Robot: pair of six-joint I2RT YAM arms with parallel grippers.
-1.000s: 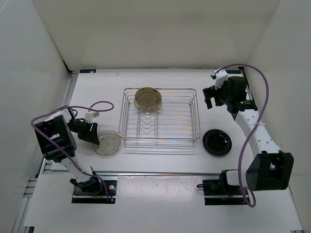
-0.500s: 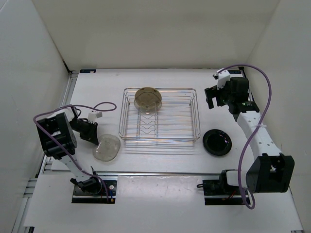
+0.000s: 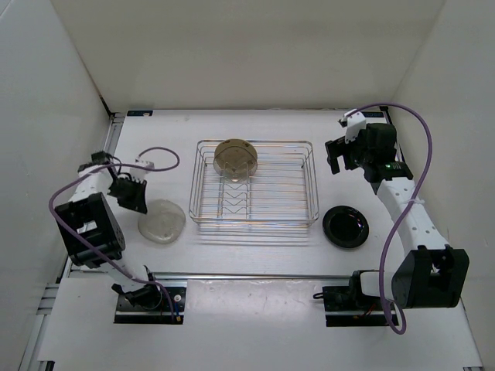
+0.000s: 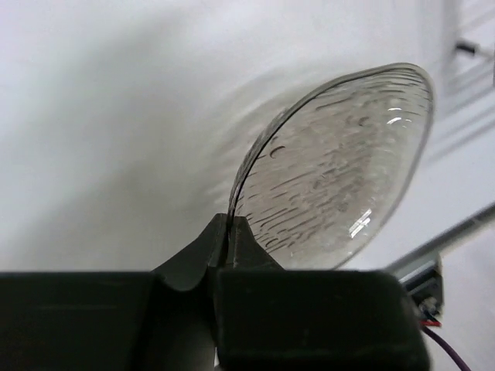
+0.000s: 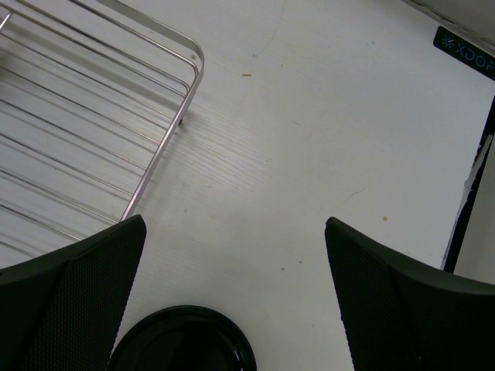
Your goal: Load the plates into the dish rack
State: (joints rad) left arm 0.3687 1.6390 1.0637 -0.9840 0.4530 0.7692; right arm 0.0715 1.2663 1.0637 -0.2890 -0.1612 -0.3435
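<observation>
At the left side of the table (image 3: 155, 139), the left end effector (image 3: 139, 202) is clamped on the rim of the translucent speckled plate (image 3: 161, 221). The left wrist view shows its two dark fingers (image 4: 193, 255) pressed together on the thin edge, and the ribbed, see-through plate (image 4: 340, 170) stands out from them at a tilt over the white surface. Whether the plate's far edge touches the table cannot be told. This plate is just to the left of the dish rack (image 3: 255, 220), outside its wire wall.

The chrome rack sits in the middle of the table, with a row of zigzag prongs down its centre. A tan-yellow plate (image 3: 236, 157) stands on edge among the wires at the rack's far end, its face turned toward the overhead camera.

To the right of the rack, beside its near right corner, the glossy black plate (image 3: 345, 226) lies flat on the table. The right end effector (image 3: 335, 164) hangs near the rack's far right corner with its fingers wide apart and nothing between them. Its wrist view looks down on bare table between the two fingers (image 5: 77, 301), with the rack's corner (image 5: 186, 62) at upper left and the black plate (image 5: 186, 340) at the bottom edge.
</observation>
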